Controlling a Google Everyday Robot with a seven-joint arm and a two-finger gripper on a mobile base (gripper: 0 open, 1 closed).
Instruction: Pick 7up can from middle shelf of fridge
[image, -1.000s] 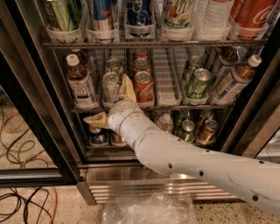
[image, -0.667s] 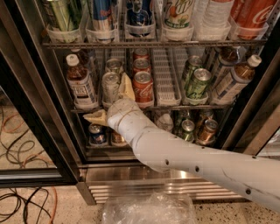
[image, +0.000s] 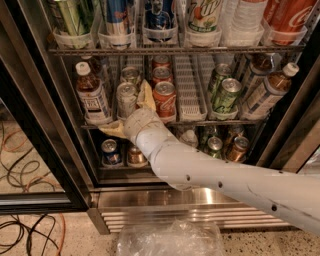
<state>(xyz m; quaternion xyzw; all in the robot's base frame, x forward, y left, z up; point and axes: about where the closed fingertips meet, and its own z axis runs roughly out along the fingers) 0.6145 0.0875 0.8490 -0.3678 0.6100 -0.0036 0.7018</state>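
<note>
The fridge (image: 150, 199) stands open in front of me. Its middle shelf (image: 190, 100) is a wire rack with white slotted lane trays. The pale silver 7up can (image: 126, 97) stands upright at the front of a left lane, with a second silver can (image: 131, 75) behind it. My gripper (image: 129, 112) is at the front edge of that shelf, right at the 7up can. Its tan fingers are spread open: one finger (image: 145, 95) rises between the 7up can and the red Coca-Cola can (image: 165, 99), the other points left below the can. My white arm (image: 210, 175) hides part of the lower shelf.
A brown drink bottle (image: 92, 97) stands left of the 7up can. Dark green cans (image: 226, 94) and two bottles (image: 267, 92) stand on the right. Cans (image: 110, 152) fill the lower shelf. The dark door frame (image: 45, 125) is at left. Cables (image: 25, 235) and a plastic bag (image: 170, 240) lie on the floor.
My gripper has crept slightly in towards the 7up can. The cans and bottles have not moved.
</note>
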